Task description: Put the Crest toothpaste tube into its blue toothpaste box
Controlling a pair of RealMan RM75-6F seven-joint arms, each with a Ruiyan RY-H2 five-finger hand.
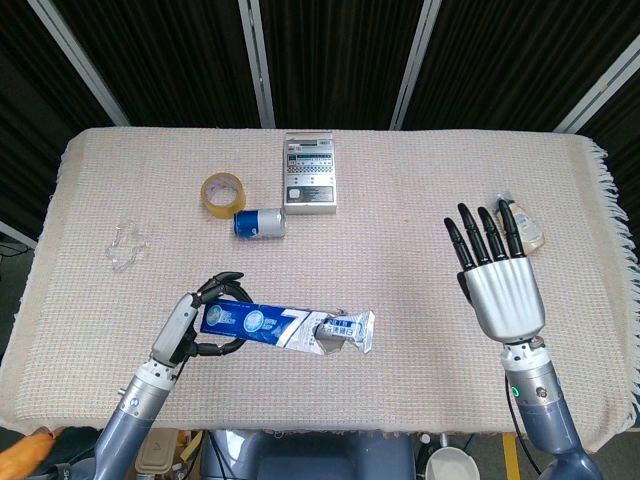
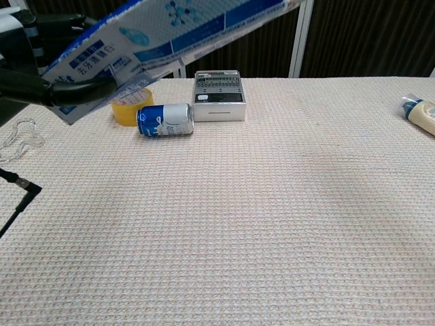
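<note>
My left hand [image 1: 200, 318] [image 2: 34, 64] grips one end of the blue toothpaste box [image 1: 260, 325] [image 2: 170, 30] and holds it up off the table, the box running out to the right. The silvery flat end of the Crest toothpaste tube [image 1: 348, 330] sticks out of the box's open right end, the rest of the tube inside. My right hand [image 1: 500, 280] hovers far to the right, fingers spread and straight, holding nothing. The chest view does not show the right hand.
On the cloth-covered table [image 1: 400, 200] lie a blue drink can [image 1: 259, 222] [image 2: 165, 119], a yellow tape roll [image 1: 223, 192] [image 2: 131, 109], a grey device [image 1: 310, 171] [image 2: 218, 94], a clear plastic piece [image 1: 126, 244] and a beige bottle [image 1: 520, 222] [image 2: 421, 114] just beyond my right hand.
</note>
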